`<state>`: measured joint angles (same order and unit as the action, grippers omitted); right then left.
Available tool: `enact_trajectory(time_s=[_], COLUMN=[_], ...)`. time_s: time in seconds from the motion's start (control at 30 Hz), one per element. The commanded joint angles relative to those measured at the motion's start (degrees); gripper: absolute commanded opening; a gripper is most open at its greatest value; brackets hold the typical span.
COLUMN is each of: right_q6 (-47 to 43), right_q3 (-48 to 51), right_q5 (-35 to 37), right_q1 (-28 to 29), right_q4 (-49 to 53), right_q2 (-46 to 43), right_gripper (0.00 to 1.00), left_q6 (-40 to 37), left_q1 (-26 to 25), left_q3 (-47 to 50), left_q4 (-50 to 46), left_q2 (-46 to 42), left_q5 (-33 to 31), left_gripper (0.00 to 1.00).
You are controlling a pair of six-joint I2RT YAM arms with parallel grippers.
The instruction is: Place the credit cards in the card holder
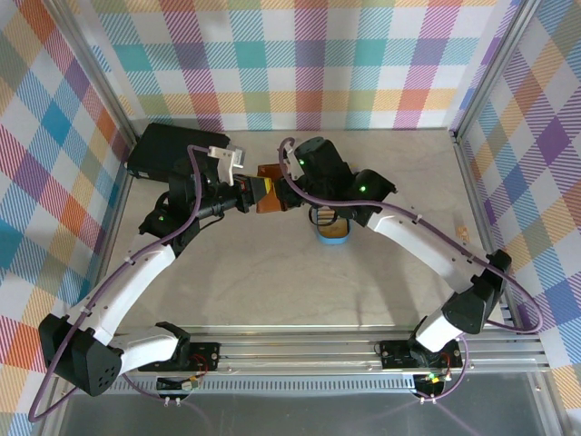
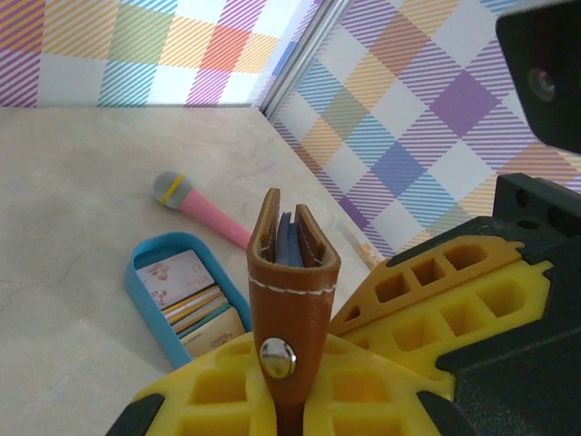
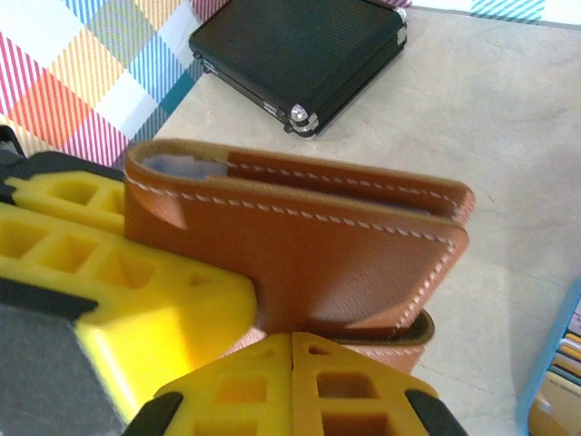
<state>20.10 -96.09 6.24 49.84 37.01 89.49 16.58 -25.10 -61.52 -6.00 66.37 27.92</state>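
**Both grippers on the holder, cards not loaded yet**

- My left gripper [image 2: 289, 392] is clamped on the card holder [image 2: 290, 300], pinching it across both leaves near the snap stud. The holder stands edge-up and folded, with a thin slit of blue-grey lining at the top.
- My right gripper [image 3: 292, 372] has its fingers pressed together right at the holder's lower flap. I can't tell whether any leather is caught between them.
- The holder is held up in the air, higher than the blue tray [image 2: 145, 292], on the side facing the black case [image 3: 300, 54]. The credit cards [image 2: 195, 304] are stacked inside the tray. The pink stick [image 2: 211, 212] lies just past the tray's far end.

Risks as I see them:
- If the right pinch is empty, pulling opens nothing.
- The left clamp spans both leaves, so it may hold the fold shut while the right pulls. That could tear the holder loose.
- A dropped holder could land on the tray and scatter the cards.
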Motion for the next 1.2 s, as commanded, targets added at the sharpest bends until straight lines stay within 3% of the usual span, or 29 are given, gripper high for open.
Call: enact_trajectory(time_s=[0.0,0.03,0.13,0.27,0.53,0.77,0.97,1.1,1.17], right_q6=[-1.09,-1.14,-1.55,-1.64,-1.16,-1.2,-1.11,-0.95,-0.55], right_q3=[1.76,2.49,3.46,3.1,1.81,1.51,2.8,3.86,4.3], right_q5=[-0.52,-1.29,-3.48,-3.41,-1.82,2.56,7.95,9.74,9.93], right_q1=[-0.28,-0.28,-0.36,-0.35,-0.27,-0.32,-0.31,-0.75,-1.22], right_q4=[0.59,-0.48,-2.27,-2.61,-3.91,-4.12,-4.09,-3.55,-3.0], right_q2=[-2.38,-2.85,-3.18,-2.14,-0.17,0.95,-0.78,-2.29,-2.86], right_gripper=[0.07,0.22,0.39,0.48,0.53,0.4,0.21,0.03,0.0], left_q6=[-1.24,-1.19,-0.77,0.05,3.61,4.7,3.05,2.56,2.2], left_q1=[-0.56,-0.56,-0.56,-0.54,-0.56,-0.65,-0.65,-0.65,-0.61], left_q3=[-0.71,-0.72,-0.56,-0.27,0.68,0.74,0.18,0.08,0.07], left_q4=[1.61,1.83,2.41,3.48,9.13,10.43,7.38,6.55,6.25], left_q2=[-1.24,-1.25,-1.18,-1.03,-0.15,0.25,0.37,0.35,0.36], left_q5=[0.86,1.02,1.82,3.52,12.11,14.82,11.72,10.34,9.95], left_gripper=[0.0,0.0,0.0,0.0,0.0,0.0,0.0,0.0,0.0])
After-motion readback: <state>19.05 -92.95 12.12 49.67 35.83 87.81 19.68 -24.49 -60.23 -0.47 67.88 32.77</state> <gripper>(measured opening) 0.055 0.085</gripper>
